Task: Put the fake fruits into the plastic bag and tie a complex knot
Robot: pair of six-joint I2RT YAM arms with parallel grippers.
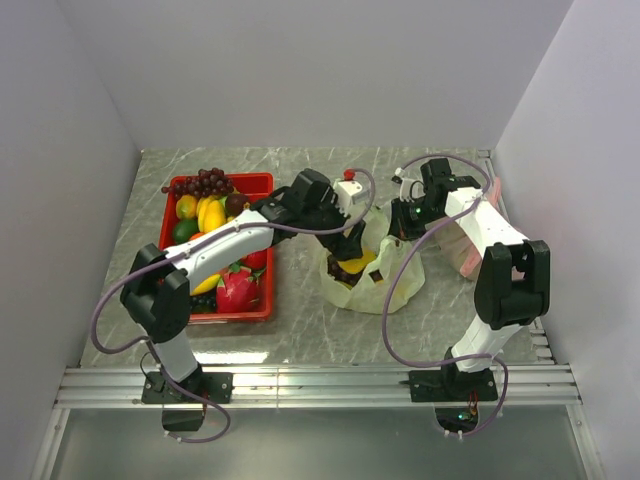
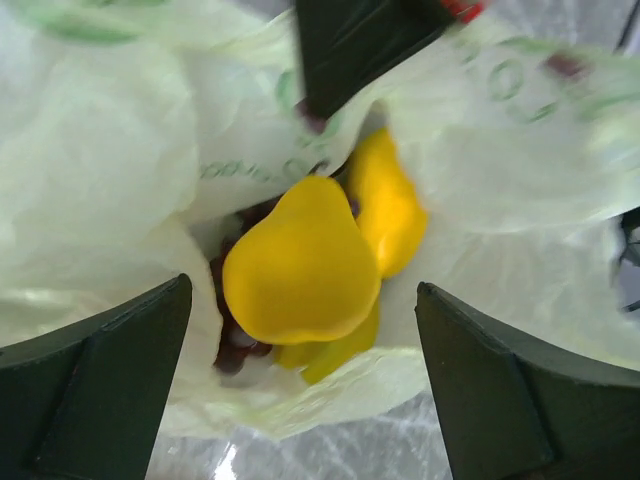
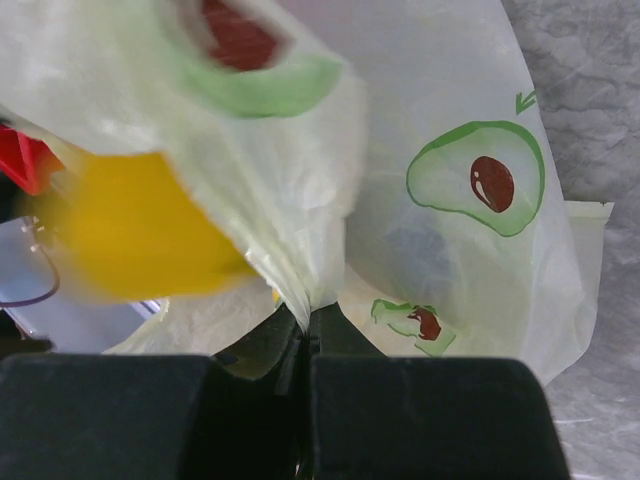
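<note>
My left pincer [image 2: 303,290] is wide open and holds nothing. It hangs right over the mouth of the bag [image 2: 100,150]. Some yellow fruits [image 2: 300,265] lie inside, just under it. My right pincer [image 3: 305,335] is squeezed tight on the bag's thin edge. The bag sits on the grey surface [image 1: 330,340], beside the red tray [image 1: 268,290] with other fruits [image 1: 212,213] in it.

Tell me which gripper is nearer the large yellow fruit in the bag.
Left. The left gripper hangs open directly over the yellow fruit; the right gripper is shut on the plastic bag, off to one side.
</note>
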